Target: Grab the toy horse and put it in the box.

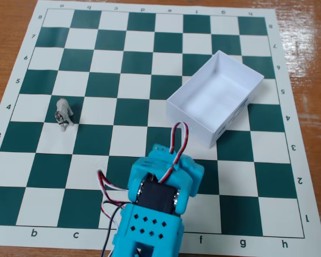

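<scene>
The horse [63,114] stood upright on a dark square at the left of the chessboard [150,85], well apart from the empty box [241,110] at the right. The blue arm [155,209] rose at the near edge; its jaws were hidden, so their state could not be told.

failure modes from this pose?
1. The toy horse is tiny and stands upright on the chessboard; a slightly off approach could tip it instead of grasping it.
2. The box is light-looking and shallow; the arm could nudge it during the drop.
3. The claw isn't visible here, so alignment can't be checked.
</scene>
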